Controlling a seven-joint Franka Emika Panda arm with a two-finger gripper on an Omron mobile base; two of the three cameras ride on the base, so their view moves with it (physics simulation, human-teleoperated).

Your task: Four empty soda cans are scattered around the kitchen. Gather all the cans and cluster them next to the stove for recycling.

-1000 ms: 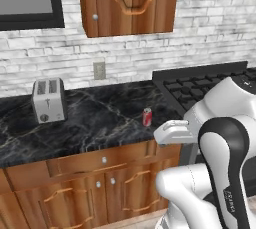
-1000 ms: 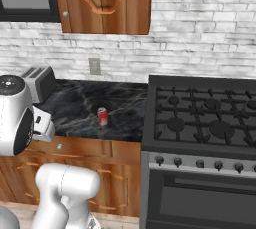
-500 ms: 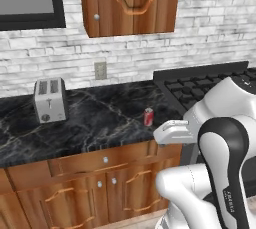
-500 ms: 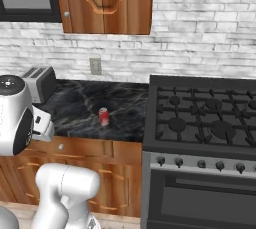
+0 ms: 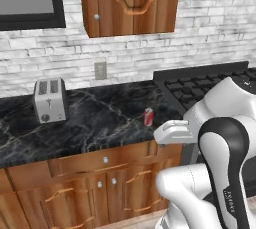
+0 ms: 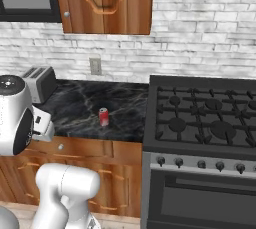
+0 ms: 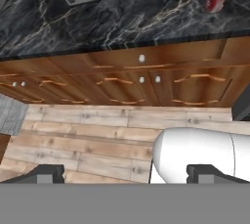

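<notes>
One soda can (image 5: 148,117) upright on black counter (image 5: 100,123), left of stove (image 6: 205,118).
We note the gripper (image 7: 124,173) spread wide, holding nothing.

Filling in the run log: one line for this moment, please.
gripper: open, empty | soda can: upright on counter, left of stove | toaster: far left

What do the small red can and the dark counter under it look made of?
The small red cylindrical can looks like thin painted metal, going by its silvery top. The black counter looks like polished marble, with pale veins through it; being rendered, neither is certain.
</notes>
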